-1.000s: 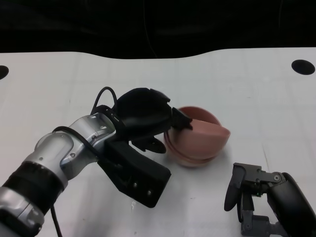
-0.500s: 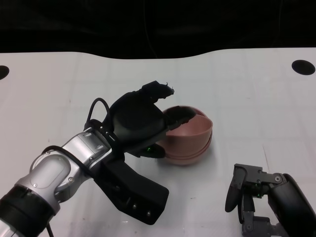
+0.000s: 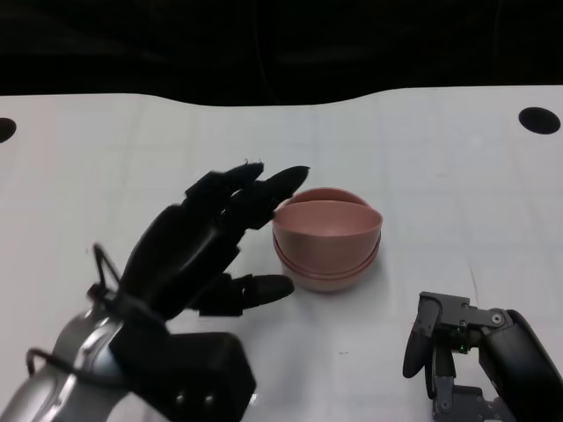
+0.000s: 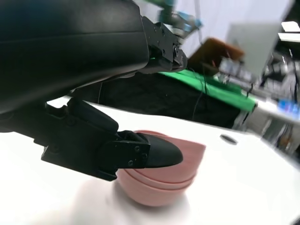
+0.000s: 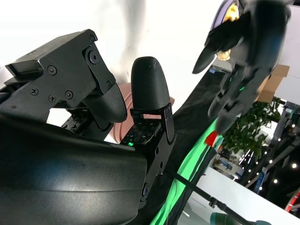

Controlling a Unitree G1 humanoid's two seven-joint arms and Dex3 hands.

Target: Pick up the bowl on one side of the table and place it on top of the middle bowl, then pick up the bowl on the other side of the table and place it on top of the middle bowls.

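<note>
Left hand (image 3: 207,246) is hovering with matte black fingers splayed wide, gripping nothing, just beside the smooth pink nested bowls (image 3: 327,239) sitting round-bottomed on the white table (image 3: 457,185).

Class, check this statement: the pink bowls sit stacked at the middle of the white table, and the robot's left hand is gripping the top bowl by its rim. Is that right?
Not quite. The pink bowls do sit stacked on the white table, but the left hand is not gripping the top bowl: its fingers are spread open beside the stack and hold nothing. The head view shows this.
</note>
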